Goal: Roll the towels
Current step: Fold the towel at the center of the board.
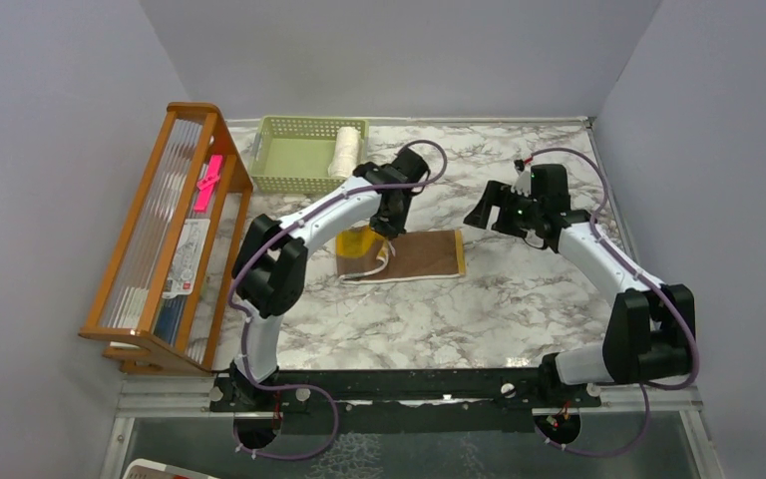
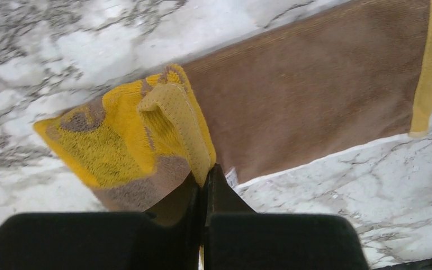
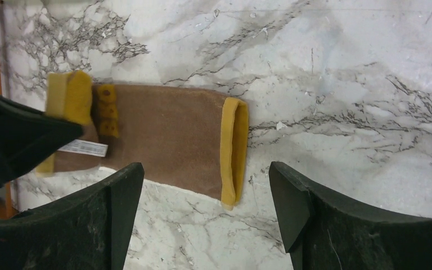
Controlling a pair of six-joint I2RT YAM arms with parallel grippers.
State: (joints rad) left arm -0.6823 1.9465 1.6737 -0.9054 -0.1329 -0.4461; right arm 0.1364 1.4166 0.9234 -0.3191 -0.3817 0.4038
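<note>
The mustard-yellow towel [image 1: 419, 253] lies brown side up in the middle of the marble table, its left end folded over and lifted. My left gripper [image 1: 387, 226] is shut on that folded yellow end [image 2: 169, 126] and holds it above the brown reverse [image 2: 309, 95]. The towel also shows in the right wrist view [image 3: 169, 140], with a yellow hem [image 3: 233, 149] at its right end. My right gripper [image 1: 491, 210] is open and empty, hovering to the right of the towel. The cream-white towel [image 1: 345, 151] is a roll lying in the green basket.
A pale green plastic basket [image 1: 294, 155] stands at the back left. A wooden rack [image 1: 165, 239] with clear sleeves and a pink item stands along the left edge. Grey walls close in at the back, left and right.
</note>
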